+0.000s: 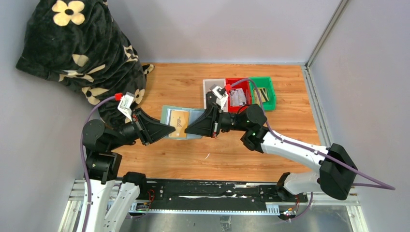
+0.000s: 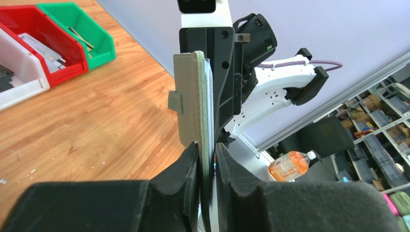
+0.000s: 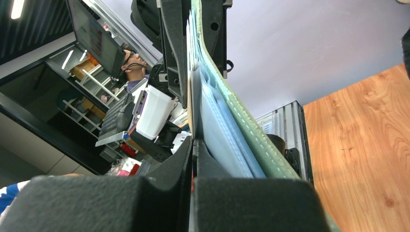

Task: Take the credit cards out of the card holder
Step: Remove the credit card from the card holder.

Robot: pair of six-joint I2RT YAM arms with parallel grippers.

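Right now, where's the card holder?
Top view, centre: the card holder is held open between the left gripper and the right gripper, left of the white bin and nearer the arms.

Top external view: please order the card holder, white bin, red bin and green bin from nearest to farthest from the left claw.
1. card holder, gripped by the left claw
2. white bin, back right
3. red bin, right of white
4. green bin, farthest right

Mid-frame, card holder (image 1: 183, 123) over the table (image 1: 290, 116) — left gripper (image 1: 171, 129) at its left edge, right gripper (image 1: 187, 129) at its right — row of bins (image 1: 270, 96) behind toward upper right, blanket (image 1: 82, 48) heaped upper left.
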